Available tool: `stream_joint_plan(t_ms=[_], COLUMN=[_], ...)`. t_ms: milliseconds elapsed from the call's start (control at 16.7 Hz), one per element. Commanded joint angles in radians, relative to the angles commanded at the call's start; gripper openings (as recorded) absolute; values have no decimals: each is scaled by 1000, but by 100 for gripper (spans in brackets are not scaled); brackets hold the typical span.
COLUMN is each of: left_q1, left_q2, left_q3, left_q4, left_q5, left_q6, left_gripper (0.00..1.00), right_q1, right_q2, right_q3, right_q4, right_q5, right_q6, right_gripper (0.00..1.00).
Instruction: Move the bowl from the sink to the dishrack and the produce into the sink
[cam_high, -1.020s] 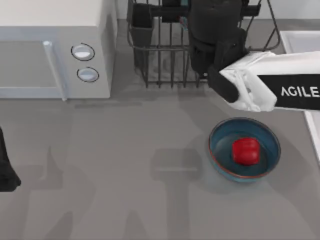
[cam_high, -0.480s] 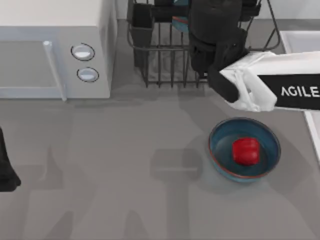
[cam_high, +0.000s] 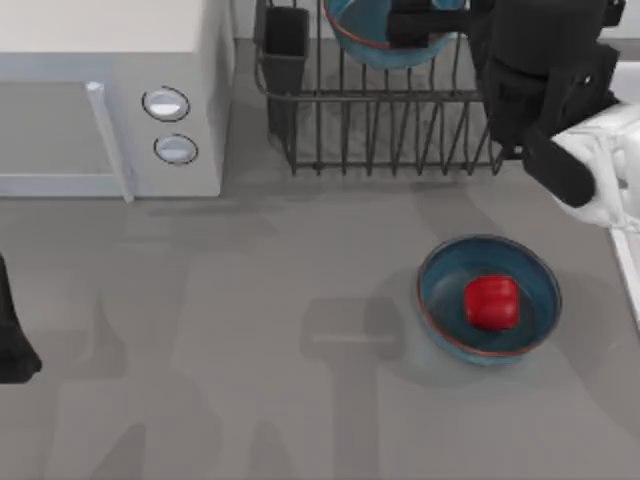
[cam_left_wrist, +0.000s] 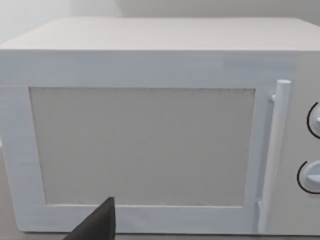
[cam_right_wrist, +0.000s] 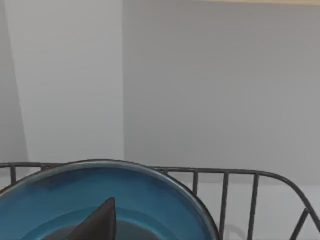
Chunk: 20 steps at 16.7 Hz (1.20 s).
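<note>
A deep-blue bowl (cam_high: 362, 30) with a rust-brown rim rests in the dark wire dishrack (cam_high: 330, 130) at the back of the table. My right gripper (cam_high: 402, 22) reaches over it from the right and stands open; one dark fingertip (cam_right_wrist: 100, 222) hangs above the bowl's inside (cam_right_wrist: 125, 195). A second, alike bowl (cam_high: 445, 300) sits on the table at front right, and the red produce (cam_high: 492, 302) lies in it. The sink's white rim (cam_high: 630, 280) runs along the right edge. My left arm (cam_high: 12, 340) stays parked at the left edge, gripper open.
A white microwave (cam_high: 100, 100) with two round knobs fills the back left, and its door (cam_left_wrist: 145, 145) stands right before my left gripper. A black utensil cup (cam_high: 285, 40) stands at the rack's left corner. Bare grey table spreads across the front and middle.
My right arm has swung to the right and off the middle of the rack, uncovering the bowl that stays in it. The bowl with the produce and the left arm have not moved.
</note>
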Motion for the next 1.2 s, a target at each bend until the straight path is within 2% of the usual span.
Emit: stream_joint_plan(t_ms=[180,780,1020,1200], left_q1=[0,0,0,0], left_q2=[0,0,0,0], left_q3=[0,0,0,0], left_q4=[0,0,0,0], left_q5=[0,0,0,0], left_q6=[0,0,0,0], left_gripper=[100,100,100,100], right_q1=[-78,-397,-497,-534], right_q2=[-268,-1428,-1689,-1773], right_q3=[-166,-816,-1031,-1111], right_q4=[-87,-417,-533,-578], right_q5=[-83,-417,-521,-560], right_q6=[-3,-23,-22,-21], right_gripper=[100,100,100,100])
